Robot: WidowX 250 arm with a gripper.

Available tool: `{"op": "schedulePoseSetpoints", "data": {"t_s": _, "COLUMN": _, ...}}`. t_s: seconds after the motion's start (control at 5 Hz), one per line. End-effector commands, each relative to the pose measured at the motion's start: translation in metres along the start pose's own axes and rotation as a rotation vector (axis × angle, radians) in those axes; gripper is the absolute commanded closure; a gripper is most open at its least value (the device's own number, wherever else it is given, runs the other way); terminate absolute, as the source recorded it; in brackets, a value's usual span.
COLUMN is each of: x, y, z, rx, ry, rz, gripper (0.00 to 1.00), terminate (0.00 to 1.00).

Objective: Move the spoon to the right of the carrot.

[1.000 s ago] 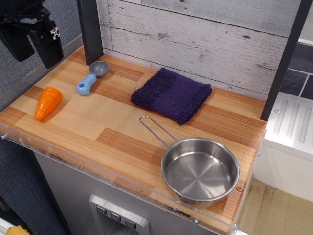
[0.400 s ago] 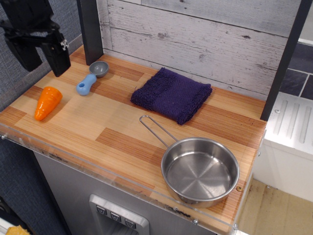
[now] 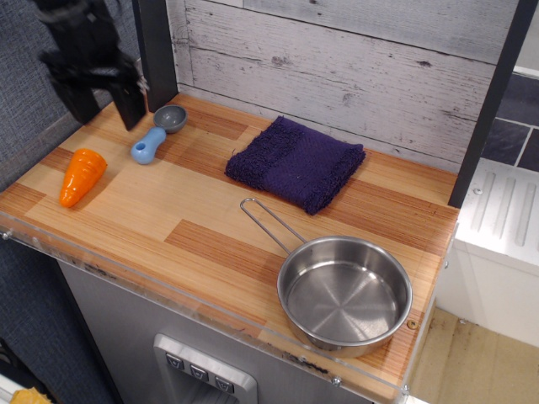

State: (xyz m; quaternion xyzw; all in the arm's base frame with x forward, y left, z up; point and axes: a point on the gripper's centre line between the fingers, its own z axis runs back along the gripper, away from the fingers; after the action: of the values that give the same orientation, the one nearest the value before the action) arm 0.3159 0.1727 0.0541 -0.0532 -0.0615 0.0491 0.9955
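The spoon [image 3: 157,133] has a round grey bowl and a chunky light-blue handle. It lies at the back left of the wooden counter, handle pointing to the front left. The orange carrot [image 3: 82,175] lies in front of it and to its left, near the counter's left edge, tip toward the front. My black gripper [image 3: 105,108] hangs open and empty above the back left corner, just left of the spoon and behind the carrot. It touches neither.
A folded dark purple cloth [image 3: 296,162] lies at the back middle. A steel pan [image 3: 344,292] with a wire handle sits at the front right. A dark post [image 3: 155,50] stands right behind the spoon. The wooden plank wall [image 3: 337,59] backs the counter.
My gripper has moved right and slightly toward the spoon, from over the left edge to just beside the spoon. The spoon, carrot, cloth and pan have not moved.
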Motion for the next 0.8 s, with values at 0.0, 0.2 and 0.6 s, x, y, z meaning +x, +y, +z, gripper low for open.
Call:
{"op": "schedulePoseSetpoints", "data": {"t_s": 0.0, "x": 0.02, "y": -0.002, "z": -0.018, "rx": 0.04, "ry": -0.025, "rz": -0.042, "gripper": 0.0, "terminate": 0.0}}
{"op": "schedulePoseSetpoints", "data": {"t_s": 0.2, "x": 0.02, "y": -0.009, "z": -0.029, "rx": 0.039, "ry": -0.015, "rz": -0.06, "gripper": 0.0, "terminate": 0.0}}
{"op": "schedulePoseSetpoints", "data": {"t_s": 0.6, "x": 0.016, "y": -0.008, "z": -0.034, "rx": 0.059, "ry": -0.012, "rz": -0.057, "gripper": 1.0, "terminate": 0.0}}
